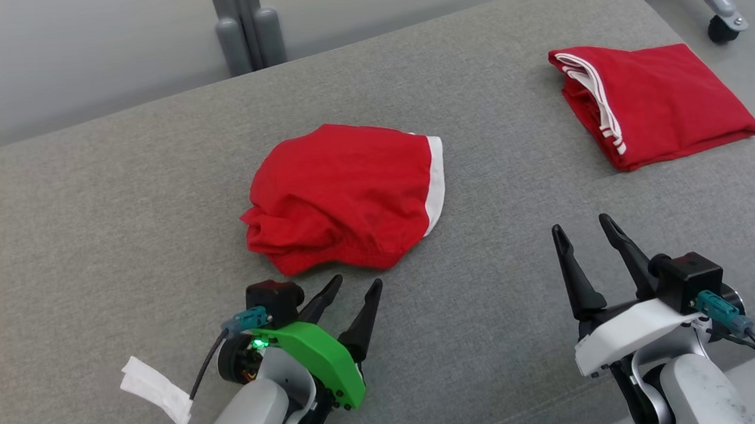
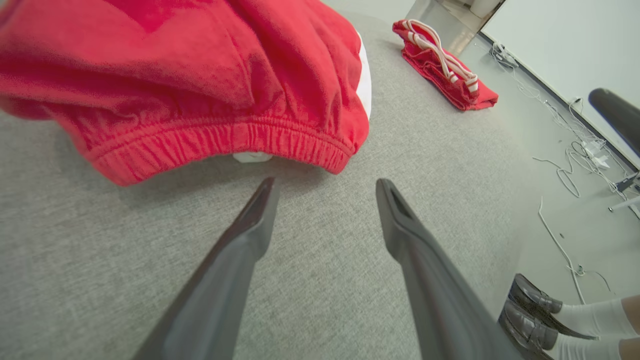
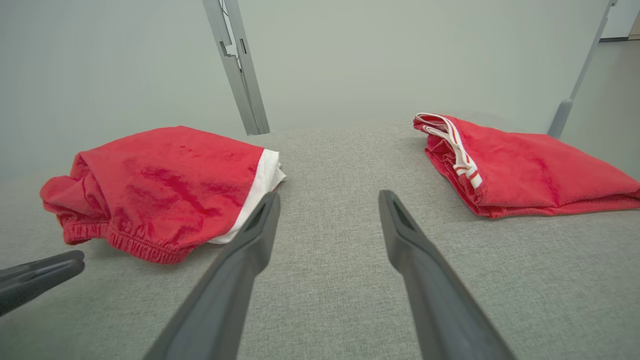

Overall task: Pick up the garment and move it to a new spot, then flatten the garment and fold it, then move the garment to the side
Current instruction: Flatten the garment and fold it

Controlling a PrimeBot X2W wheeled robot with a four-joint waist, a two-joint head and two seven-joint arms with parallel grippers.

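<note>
The garment is a crumpled pair of red shorts with a white hem, lying in a heap mid-surface on the grey cushion. Its elastic waistband fills the upper left of the left wrist view; it lies left of centre in the right wrist view. My left gripper stands open just short of the heap's near edge, nothing between its fingers. My right gripper is open too, over bare cushion to the heap's right.
A second red garment, folded with white trim, lies at the cushion's far right. A white tag hangs by my left arm. Grey posts stand behind. A person's shoes and loose cables are on the floor.
</note>
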